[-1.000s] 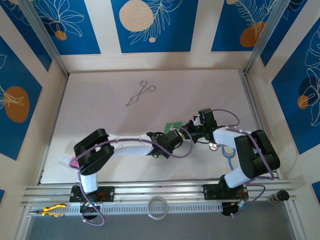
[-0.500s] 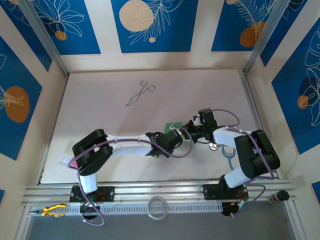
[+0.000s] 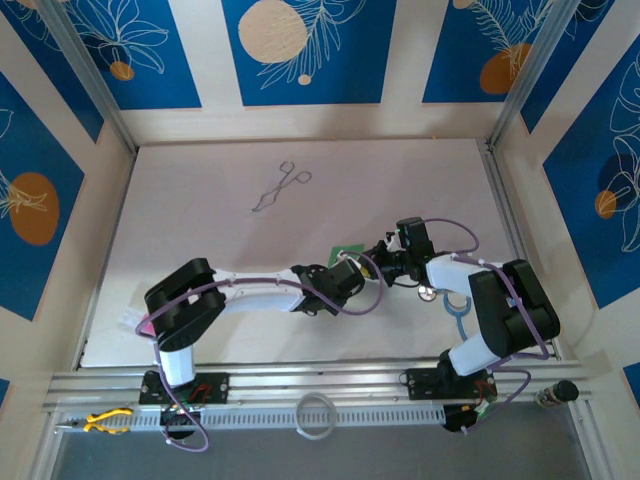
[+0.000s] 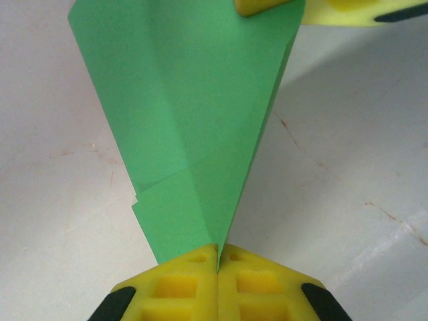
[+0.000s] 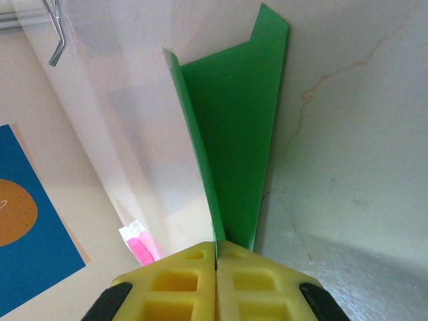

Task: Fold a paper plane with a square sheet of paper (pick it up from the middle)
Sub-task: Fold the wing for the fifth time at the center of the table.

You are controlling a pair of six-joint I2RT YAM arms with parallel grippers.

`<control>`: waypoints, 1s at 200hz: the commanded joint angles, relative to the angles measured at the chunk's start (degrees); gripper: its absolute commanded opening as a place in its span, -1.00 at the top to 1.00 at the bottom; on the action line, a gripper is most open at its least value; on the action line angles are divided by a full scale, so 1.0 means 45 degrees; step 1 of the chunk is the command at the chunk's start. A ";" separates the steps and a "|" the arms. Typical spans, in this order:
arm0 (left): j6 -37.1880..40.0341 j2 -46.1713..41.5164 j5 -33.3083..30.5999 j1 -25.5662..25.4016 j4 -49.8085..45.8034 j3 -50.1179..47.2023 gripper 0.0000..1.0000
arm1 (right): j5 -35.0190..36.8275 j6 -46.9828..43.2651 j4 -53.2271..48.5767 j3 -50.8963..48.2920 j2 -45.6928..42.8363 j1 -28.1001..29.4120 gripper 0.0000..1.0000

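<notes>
The folded green paper plane (image 4: 194,120) is just right of the middle of the table (image 3: 200,230), its long axis running from one claw to the other. In each wrist view it tapers toward that claw's own pads. The left gripper (image 4: 218,257) pinches one end fully closed and the right gripper (image 5: 215,253) pinches the other. Over the last second the left jaws have tightened; arms and paper otherwise sit unchanged.

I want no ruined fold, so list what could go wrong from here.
1. The left gripper and the right gripper each pinch an opposite end of the folded green paper; pulling apart could tear it.
2. Each grip catches just an edge, so the paper could slip out.
3. The layers near the left gripper sit offset, so pressing now might set a crooked crease.
</notes>
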 commanded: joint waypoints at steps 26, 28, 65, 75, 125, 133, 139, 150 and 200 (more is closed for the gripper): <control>-0.0687 -0.0162 0.0555 0.0051 0.0158 -0.0336 1.00 | 0.0732 -0.1325 -0.1982 0.0019 -0.1102 -0.0272 0.61; -0.0718 -0.0170 0.0596 0.0068 0.0156 -0.0355 1.00 | 0.0783 -0.1388 -0.2095 0.0012 -0.1162 -0.0289 0.59; -0.1418 -0.0307 0.2003 0.0508 0.1055 -0.0757 1.00 | 0.1276 -0.2142 -0.3396 -0.0032 -0.2161 -0.0791 0.48; -0.1592 -0.0285 0.2414 0.0644 0.1320 -0.0852 1.00 | 0.1360 -0.2220 -0.3595 -0.0093 -0.2439 -0.0885 0.45; -0.2233 -0.0322 0.3795 0.1152 0.2407 -0.1326 1.00 | 0.1407 -0.2144 -0.3695 -0.0599 -0.3332 -0.1184 0.33; -0.2297 -0.0357 0.3997 0.1218 0.2582 -0.1388 1.00 | 0.1372 -0.2148 -0.3672 -0.0674 -0.3376 -0.1193 0.32; -0.2347 -0.0367 0.4159 0.1289 0.2704 -0.1426 1.00 | 0.1350 -0.2124 -0.3643 -0.0717 -0.3382 -0.1220 0.32; -0.2441 -0.0406 0.4521 0.1418 0.2928 -0.1541 1.00 | 0.1262 -0.2105 -0.3582 -0.0803 -0.3392 -0.1226 0.32; -0.3387 -0.0623 0.6930 0.2385 0.5329 -0.2630 1.00 | 0.0625 -0.2148 -0.2968 -0.1020 -0.3168 -0.1219 0.32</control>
